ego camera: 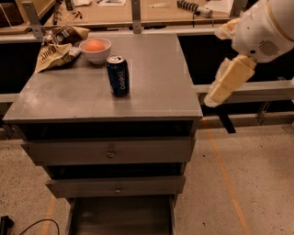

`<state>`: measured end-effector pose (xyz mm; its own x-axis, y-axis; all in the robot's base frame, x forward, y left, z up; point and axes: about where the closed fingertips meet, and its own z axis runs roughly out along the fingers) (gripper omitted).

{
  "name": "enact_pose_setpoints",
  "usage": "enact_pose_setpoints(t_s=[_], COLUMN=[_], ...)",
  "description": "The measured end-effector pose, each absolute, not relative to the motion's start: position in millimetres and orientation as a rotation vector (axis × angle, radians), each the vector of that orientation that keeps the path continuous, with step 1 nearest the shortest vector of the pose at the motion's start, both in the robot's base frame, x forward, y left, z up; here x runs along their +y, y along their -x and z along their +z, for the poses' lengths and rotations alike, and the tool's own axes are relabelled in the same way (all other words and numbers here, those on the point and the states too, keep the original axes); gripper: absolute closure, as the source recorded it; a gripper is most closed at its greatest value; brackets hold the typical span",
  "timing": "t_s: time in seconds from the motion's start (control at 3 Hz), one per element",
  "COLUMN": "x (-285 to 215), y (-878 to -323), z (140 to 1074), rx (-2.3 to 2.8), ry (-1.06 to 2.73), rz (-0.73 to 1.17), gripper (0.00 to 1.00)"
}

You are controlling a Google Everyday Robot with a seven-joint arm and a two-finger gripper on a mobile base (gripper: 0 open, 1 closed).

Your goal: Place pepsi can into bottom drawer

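The pepsi can [118, 75] is dark blue with a silver top and white lettering. It stands upright on the grey cabinet top [151, 92], left of centre. The bottom drawer [121, 216] is pulled open at the foot of the cabinet and shows a dark interior. My gripper [219, 87] has cream-coloured fingers and hangs from the white arm at the right. It is just beyond the cabinet's right edge, above floor level and well to the right of the can. It holds nothing that I can see.
A white bowl with an orange fruit [95, 48] and a crumpled snack bag [54, 51] sit at the cabinet's back left. Two shut drawers with round knobs [110, 151] [118, 188] are above the open one. A wooden bench [161, 13] runs behind. A black cable [27, 227] lies on the floor.
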<state>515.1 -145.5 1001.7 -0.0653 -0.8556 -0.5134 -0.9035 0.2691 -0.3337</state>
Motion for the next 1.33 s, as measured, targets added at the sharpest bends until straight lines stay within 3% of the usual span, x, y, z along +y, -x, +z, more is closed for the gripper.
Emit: enact_pose_setpoints(t_s=[1.0, 1.33], x=[18.4, 14.7], y=[-615.0, -612.5], z=[1009.9, 1008.3], rx=[1.653, 1.652], ry=[1.505, 1.511], rz=[0.524, 0.514], gripper=[0.00, 0.00])
